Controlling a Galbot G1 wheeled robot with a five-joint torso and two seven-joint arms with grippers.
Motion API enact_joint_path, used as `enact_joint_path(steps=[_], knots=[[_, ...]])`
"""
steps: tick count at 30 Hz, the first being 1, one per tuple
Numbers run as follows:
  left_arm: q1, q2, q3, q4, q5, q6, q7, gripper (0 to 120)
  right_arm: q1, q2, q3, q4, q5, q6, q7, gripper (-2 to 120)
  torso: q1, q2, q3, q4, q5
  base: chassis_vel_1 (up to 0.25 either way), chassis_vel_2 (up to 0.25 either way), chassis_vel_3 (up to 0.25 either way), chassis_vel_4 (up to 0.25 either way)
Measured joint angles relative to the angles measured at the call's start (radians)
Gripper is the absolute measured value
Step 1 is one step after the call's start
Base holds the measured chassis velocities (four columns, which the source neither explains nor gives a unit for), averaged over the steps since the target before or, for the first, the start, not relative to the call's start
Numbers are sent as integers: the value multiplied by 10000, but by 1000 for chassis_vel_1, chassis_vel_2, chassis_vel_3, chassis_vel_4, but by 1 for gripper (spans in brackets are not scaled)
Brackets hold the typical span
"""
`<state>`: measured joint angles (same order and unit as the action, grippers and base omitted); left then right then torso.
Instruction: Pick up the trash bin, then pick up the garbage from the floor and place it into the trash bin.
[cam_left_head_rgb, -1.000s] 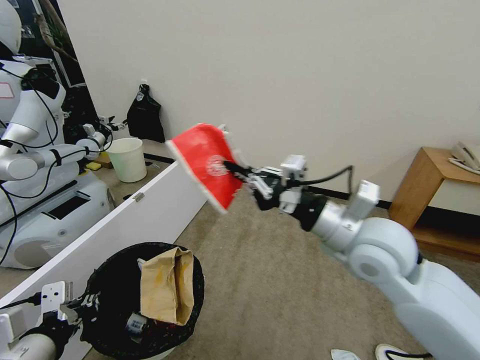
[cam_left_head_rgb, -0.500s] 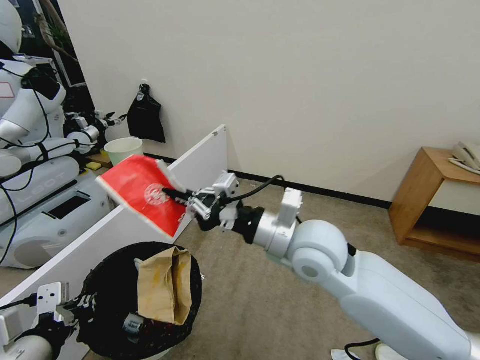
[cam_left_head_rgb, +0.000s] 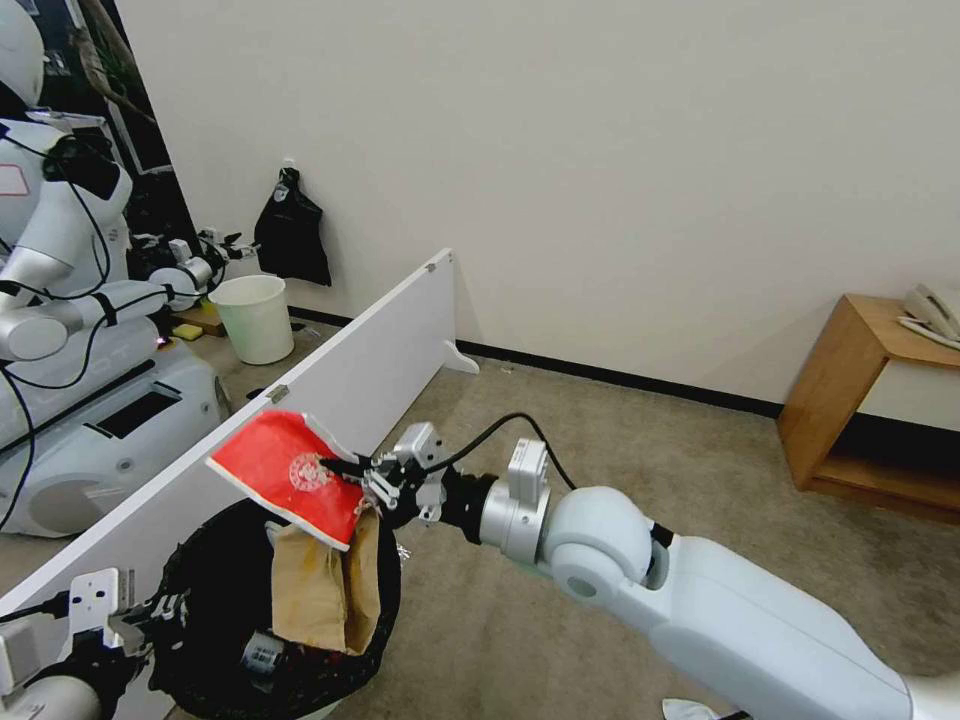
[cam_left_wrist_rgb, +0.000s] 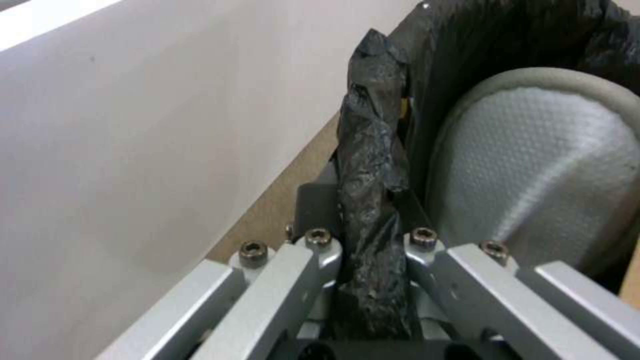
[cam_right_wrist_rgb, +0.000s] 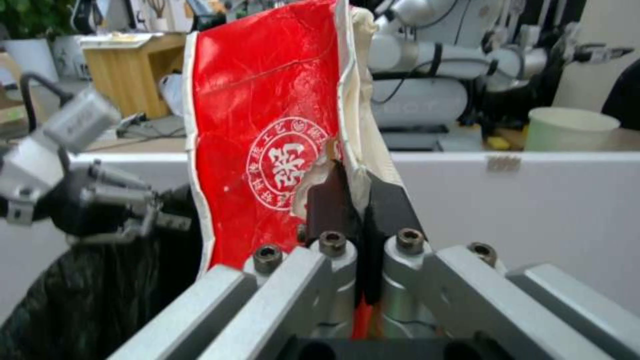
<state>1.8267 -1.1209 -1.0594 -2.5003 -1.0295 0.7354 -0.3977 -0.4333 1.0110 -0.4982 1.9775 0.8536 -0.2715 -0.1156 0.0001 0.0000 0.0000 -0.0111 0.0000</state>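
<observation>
Red-white packet (cam_left_head_rgb: 285, 476), pinched flat in right gripper (cam_left_head_rgb: 345, 468), over trash bin (cam_left_head_rgb: 375, 610) rim at 12 o'clock; left gripper (cam_left_wrist_rgb: 370, 250) clamps liner; release only once centred over opening.

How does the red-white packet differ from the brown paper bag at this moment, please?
The red-white packet is pinched shut in the right gripper and hangs above the rim, while the brown paper bag already stands inside the trash bin, untouched. The packet is glossy red with a round white emblem; the bag is plain, crumpled brown. Both are flattened litter at the bin, which the left gripper holds by its liner.
</observation>
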Motion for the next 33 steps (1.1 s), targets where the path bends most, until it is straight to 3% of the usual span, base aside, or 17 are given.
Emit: enact_joint_path(steps=[11, 33], knots=[[4, -11, -6, 0, -52, 0, -16, 4, -182, 414, -738, -877, -654, 67, -77, 0, 1, 0, 0, 0, -1, 0, 0, 0, 0], [-44, 11, 46, 2, -157, 0, -52, 4, 34, 1033, -1513, -1244, -735, 65, -38, 0, 0, 0, 0, 0, 0, 0, 0, 0, 0]])
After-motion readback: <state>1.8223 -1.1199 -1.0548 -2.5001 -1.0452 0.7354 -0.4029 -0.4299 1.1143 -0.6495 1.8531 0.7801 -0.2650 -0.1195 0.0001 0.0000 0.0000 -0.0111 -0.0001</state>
